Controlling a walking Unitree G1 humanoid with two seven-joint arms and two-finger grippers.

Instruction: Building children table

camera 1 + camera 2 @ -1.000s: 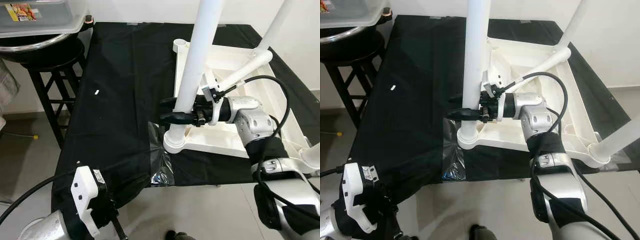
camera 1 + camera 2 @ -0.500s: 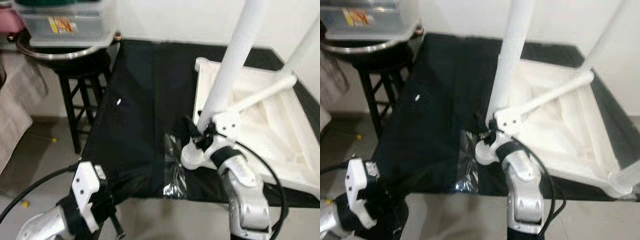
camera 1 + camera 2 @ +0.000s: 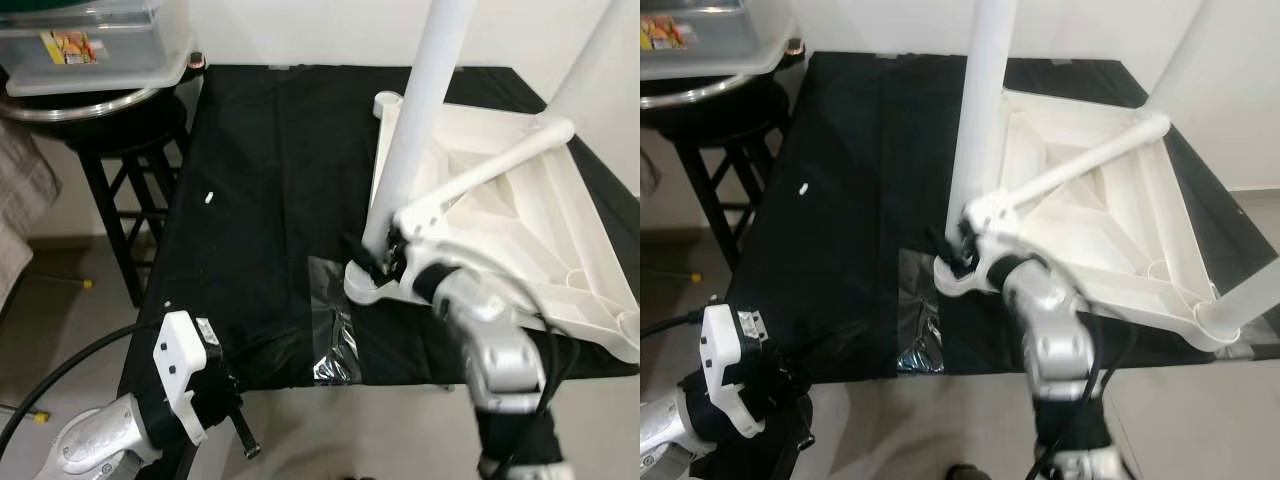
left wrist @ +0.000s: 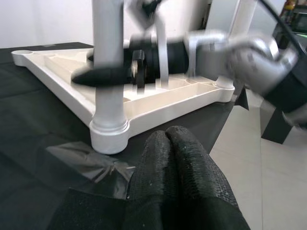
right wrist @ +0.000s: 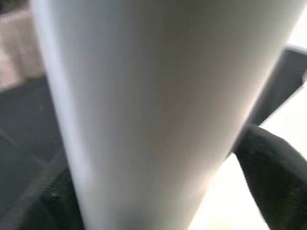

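Note:
A white children's table top [image 3: 520, 215] lies upside down on a black-covered table [image 3: 270, 180]. A white table leg [image 3: 415, 130] stands upright in its near left corner socket. My right gripper [image 3: 372, 258] is open around this leg just above the socket. In the right wrist view the leg [image 5: 158, 96] is very close, with a black finger [image 5: 273, 163] on each side. Another leg [image 3: 490, 165] lies slanted across the top. My left gripper [image 4: 166, 132] is shut on nothing, low at the table's near left edge [image 3: 245, 445], pointing toward that socket.
A black stool [image 3: 110, 150] with a metal bowl and a clear plastic box [image 3: 90, 40] stands at the left. A shiny tape patch [image 3: 335, 340] marks the cloth by the near edge. A small white piece [image 3: 209, 197] lies on the cloth. More legs rise at the right [image 3: 590, 60].
The camera shifted between frames. My right arm has swung from the right of the leg to the near side, its gripper still around the leg. The left arm has barely moved.

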